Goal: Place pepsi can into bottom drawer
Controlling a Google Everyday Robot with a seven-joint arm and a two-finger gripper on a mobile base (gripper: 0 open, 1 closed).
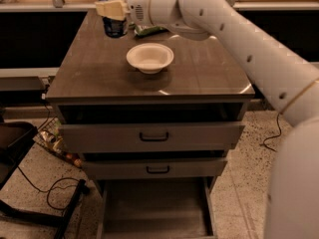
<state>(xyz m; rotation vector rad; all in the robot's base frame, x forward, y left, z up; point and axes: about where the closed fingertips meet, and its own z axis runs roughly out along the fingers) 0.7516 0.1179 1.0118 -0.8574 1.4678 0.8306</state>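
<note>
The pepsi can (113, 15), dark blue with a silver top, is held upright above the back left of the cabinet top (99, 68). My gripper (112, 9) is shut on it, one pale finger (110, 8) lying across its front. My white arm reaches in from the right. The bottom drawer (154, 210) is pulled open at the foot of the cabinet, a wide shallow grey tray with a bare floor, well below and in front of the can.
A white bowl (150, 58) sits mid-top. A green snack bag (148, 31) lies behind it, partly hidden by my arm. Two upper drawers (152, 136) with dark handles are slightly out. Cables (50, 188) and a dark chair base (15, 143) lie on the floor left.
</note>
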